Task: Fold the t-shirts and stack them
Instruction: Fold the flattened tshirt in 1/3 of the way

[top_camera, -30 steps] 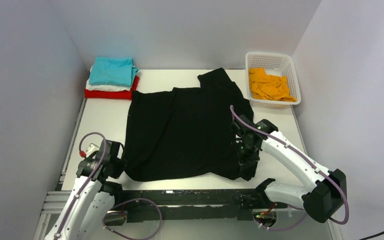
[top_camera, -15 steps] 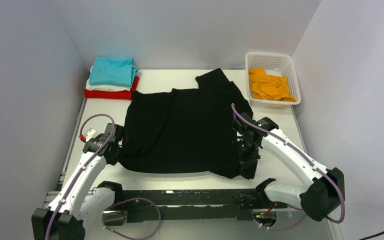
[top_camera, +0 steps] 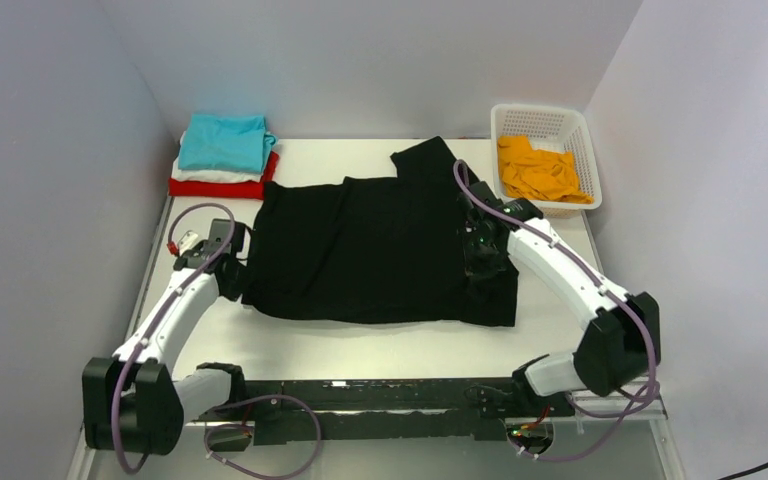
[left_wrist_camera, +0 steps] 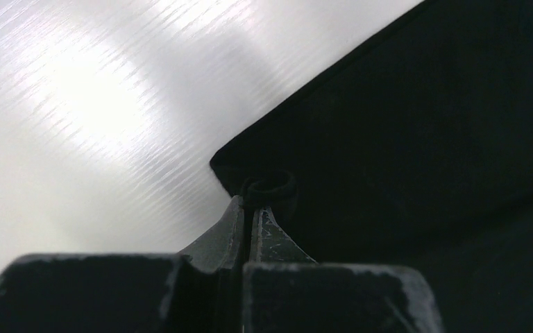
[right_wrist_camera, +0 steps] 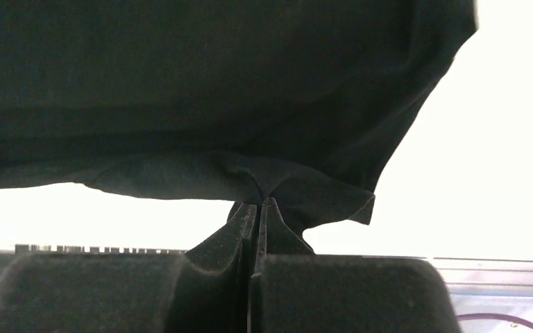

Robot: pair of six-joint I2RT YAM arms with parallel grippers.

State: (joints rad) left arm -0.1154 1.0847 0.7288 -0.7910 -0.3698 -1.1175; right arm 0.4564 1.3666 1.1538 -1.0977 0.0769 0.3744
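Observation:
The large black t-shirt (top_camera: 380, 240) lies spread in the middle of the table, its near hem lifted and carried back over the body. My left gripper (top_camera: 232, 282) is shut on the shirt's near left corner (left_wrist_camera: 267, 187). My right gripper (top_camera: 485, 262) is shut on the shirt's near right part (right_wrist_camera: 264, 182), and the cloth hangs from it. A folded stack sits at the far left: the teal shirt (top_camera: 224, 142) on top, a white one (top_camera: 200, 174) under it, a red one (top_camera: 216, 188) at the bottom. An orange shirt (top_camera: 538, 170) lies crumpled in the basket.
The white lattice basket (top_camera: 581, 135) stands at the far right corner. Grey walls close in the left, back and right sides. A black rail (top_camera: 380, 395) runs along the near edge between the arm bases. Bare white table (top_camera: 360, 345) shows near the shirt.
Both grippers have moved away from the near edge toward the back, carrying the black shirt's near hem with them. More bare table now shows in front of the shirt.

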